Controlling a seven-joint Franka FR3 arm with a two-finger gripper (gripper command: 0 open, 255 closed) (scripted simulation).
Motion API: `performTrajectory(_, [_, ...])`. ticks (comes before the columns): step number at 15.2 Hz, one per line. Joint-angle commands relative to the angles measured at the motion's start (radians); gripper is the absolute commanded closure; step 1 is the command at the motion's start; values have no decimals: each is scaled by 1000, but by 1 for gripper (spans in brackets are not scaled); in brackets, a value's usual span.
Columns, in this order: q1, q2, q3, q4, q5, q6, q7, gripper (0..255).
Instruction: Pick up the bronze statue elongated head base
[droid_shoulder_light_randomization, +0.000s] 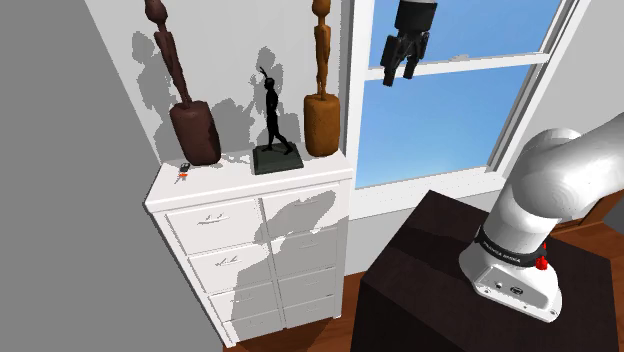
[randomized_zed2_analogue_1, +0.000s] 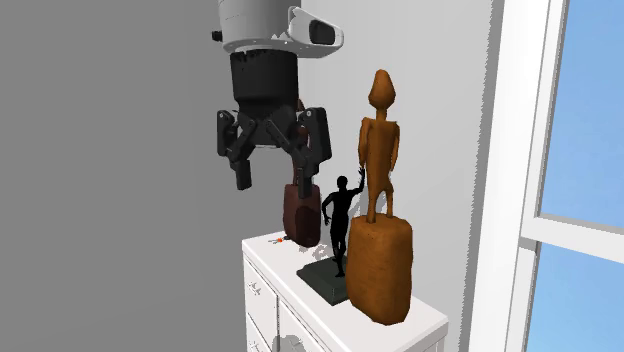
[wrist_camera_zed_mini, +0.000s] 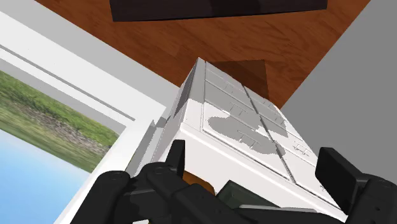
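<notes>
We take the orange-brown statue (droid_shoulder_light_randomization: 320, 105) (randomized_zed2_analogue_1: 380, 250) as our target. It stands on the white chest of drawers (droid_shoulder_light_randomization: 250, 225) (randomized_zed2_analogue_1: 268, 248) (wrist_camera_zed_mini: 248, 121), at the end nearest the window (droid_shoulder_light_randomization: 460, 110). The gripper (droid_shoulder_light_randomization: 399, 72) (randomized_zed2_analogue_1: 272, 170) (wrist_camera_zed_mini: 254, 172) hangs with its fingers spread wide and nothing between them. The statue sits off to one side of the fingers, with its block base clearly lower than the fingertips and no contact anywhere.

We judge it to be rigid and fairly weighty, with most of the mass in the thick rounded base. The slim figure above should make it prone to tipping if it is knocked high up. The surface looks smooth, so a light pinch may slip.

The base looks too broad for our opening. We would close on the narrow torso or legs just above it, squeezing across the thin direction and keeping the fingers level.

Its long axis is upright, with the elongated head on top and the base flat on the chest. We cannot tell which way the figure faces.

On the far side of the statue from the fingers stands a small black striding figure (droid_shoulder_light_randomization: 272, 110) (randomized_zed2_analogue_1: 342, 215) on a slab. Beyond that stands a dark brown statue (droid_shoulder_light_randomization: 192, 125) (randomized_zed2_analogue_1: 300, 215) of similar shape, which we must not mistake for ours
</notes>
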Motion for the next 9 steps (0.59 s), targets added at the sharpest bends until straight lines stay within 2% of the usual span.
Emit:
performTrajectory(1, [0, 0, 0, 0, 0, 0, 0, 0])
performTrajectory(9, [-31, 247, 7, 220, -28, 119, 51, 0])
